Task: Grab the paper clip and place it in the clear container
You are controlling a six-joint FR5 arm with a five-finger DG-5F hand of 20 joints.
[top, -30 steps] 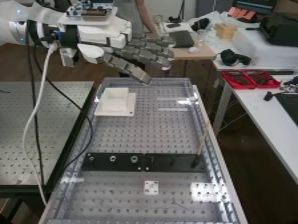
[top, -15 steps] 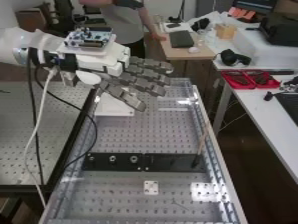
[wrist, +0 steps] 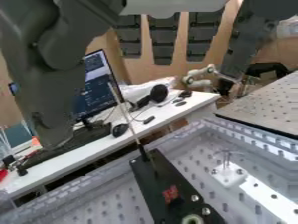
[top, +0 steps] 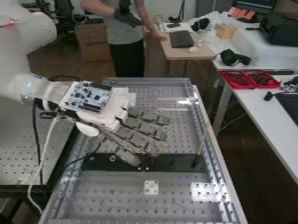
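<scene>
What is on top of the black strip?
A thin stick rises from one end of the black strip, with metal rings and a red patch farther along. In the high view the hand hides part of it, so that stretch cannot be checked there.

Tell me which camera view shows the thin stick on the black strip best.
The wrist view: the thin stick looks larger there, and you can follow it from its tip down to the black strip. The high view also shows it, but smaller and fainter, rising near the strip's end.
</scene>
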